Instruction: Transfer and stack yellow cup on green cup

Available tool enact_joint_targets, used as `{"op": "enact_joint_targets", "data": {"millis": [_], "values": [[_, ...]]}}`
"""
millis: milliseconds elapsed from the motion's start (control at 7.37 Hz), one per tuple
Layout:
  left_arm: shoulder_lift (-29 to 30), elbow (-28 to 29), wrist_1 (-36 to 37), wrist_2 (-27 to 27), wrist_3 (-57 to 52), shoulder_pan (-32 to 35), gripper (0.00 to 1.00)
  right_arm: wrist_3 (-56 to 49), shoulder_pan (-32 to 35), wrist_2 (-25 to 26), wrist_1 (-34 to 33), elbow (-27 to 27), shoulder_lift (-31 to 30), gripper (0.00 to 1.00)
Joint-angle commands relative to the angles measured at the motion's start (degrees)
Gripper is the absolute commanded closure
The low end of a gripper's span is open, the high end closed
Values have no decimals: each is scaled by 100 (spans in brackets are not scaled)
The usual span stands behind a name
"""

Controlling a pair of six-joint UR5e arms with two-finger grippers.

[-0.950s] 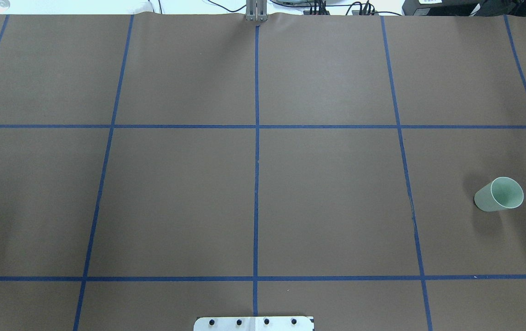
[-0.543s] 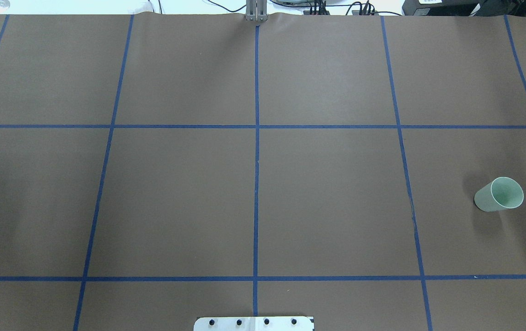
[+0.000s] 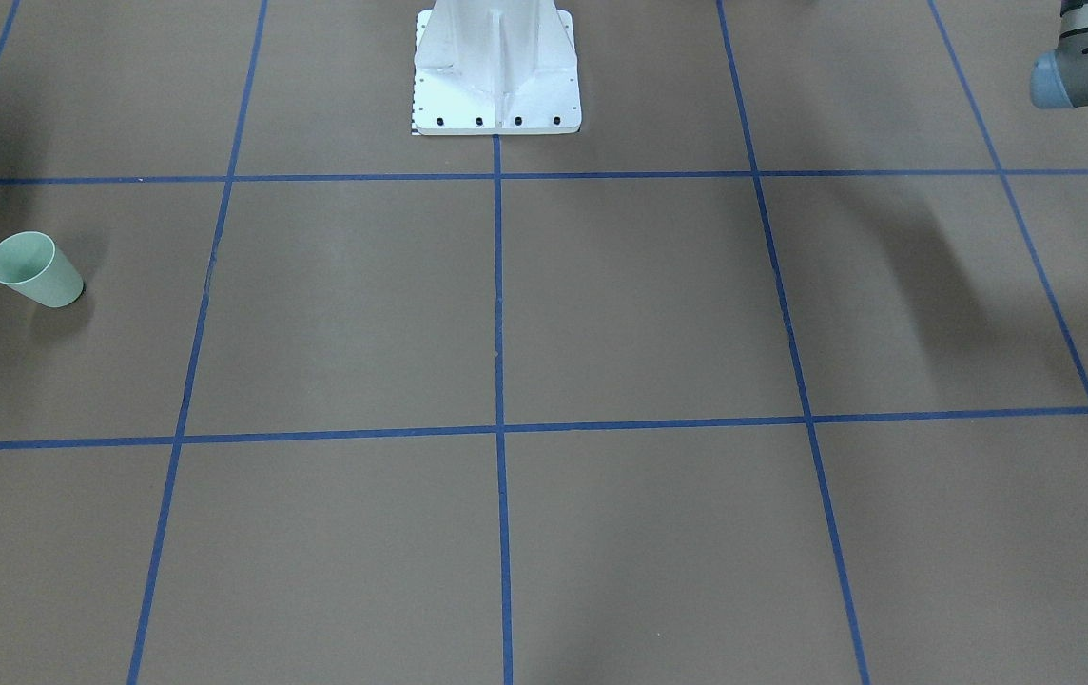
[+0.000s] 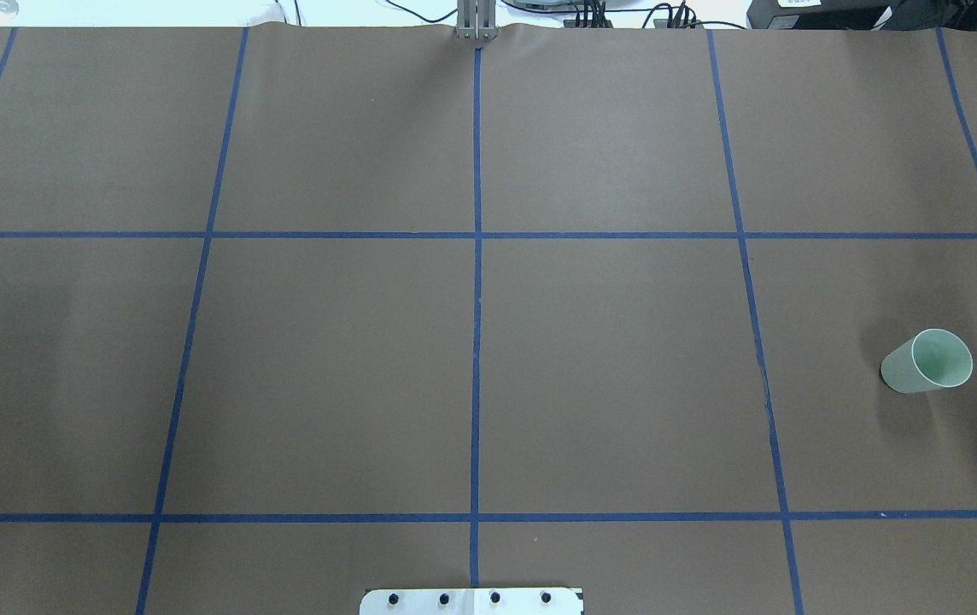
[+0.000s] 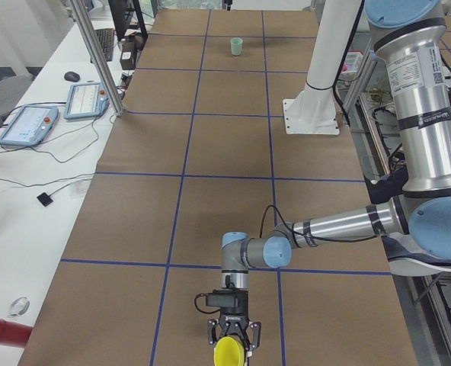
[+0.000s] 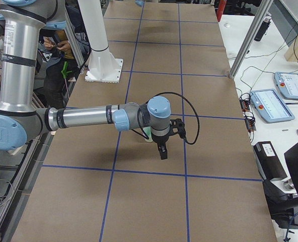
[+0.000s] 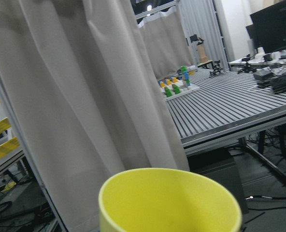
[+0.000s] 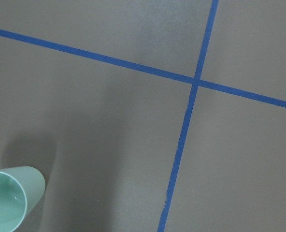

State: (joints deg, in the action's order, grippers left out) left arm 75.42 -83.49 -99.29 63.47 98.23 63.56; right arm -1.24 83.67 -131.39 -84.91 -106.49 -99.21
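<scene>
The green cup (image 4: 924,363) stands upright on the brown table at its right side; it also shows in the front view (image 3: 35,271), far off in the exterior left view (image 5: 236,46) and at the lower left of the right wrist view (image 8: 7,198). The yellow cup (image 5: 230,354) sits at the left gripper (image 5: 231,341), past the table's left end, and fills the bottom of the left wrist view (image 7: 167,203). That gripper is closed around the cup. The right gripper (image 6: 162,151) points down beside the green cup (image 6: 147,135); I cannot tell whether it is open.
The white robot pedestal (image 3: 496,76) stands at the table's near middle edge. Blue tape lines grid the brown cover (image 4: 476,342). A metal post (image 5: 96,53) and tablets (image 5: 27,122) stand on the side bench. A person (image 6: 58,50) is behind the pedestal.
The green cup has not moved. Only a faint shadow on the table's left side has shifted.
</scene>
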Motion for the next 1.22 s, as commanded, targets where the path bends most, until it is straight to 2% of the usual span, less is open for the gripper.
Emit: {"op": "enact_joint_targets", "data": {"millis": [0,271,814,950,1085], "values": [[130,-1,-1349,-98,-1344,462,69,27,0,8,0,-47,95,0],[559,60,-2765,-90,-3074,981,69,54,0,17,0,-56,104,0],[956,184,-4490,-11,-4028,991,70,54,9,26,-8,23,227,0],[1000,193,-5060,155,-4345,991,71,54,9,26,-8,40,218,0],[957,201,-5535,713,-4644,991,71,54,9,26,-8,32,218,0]]}}
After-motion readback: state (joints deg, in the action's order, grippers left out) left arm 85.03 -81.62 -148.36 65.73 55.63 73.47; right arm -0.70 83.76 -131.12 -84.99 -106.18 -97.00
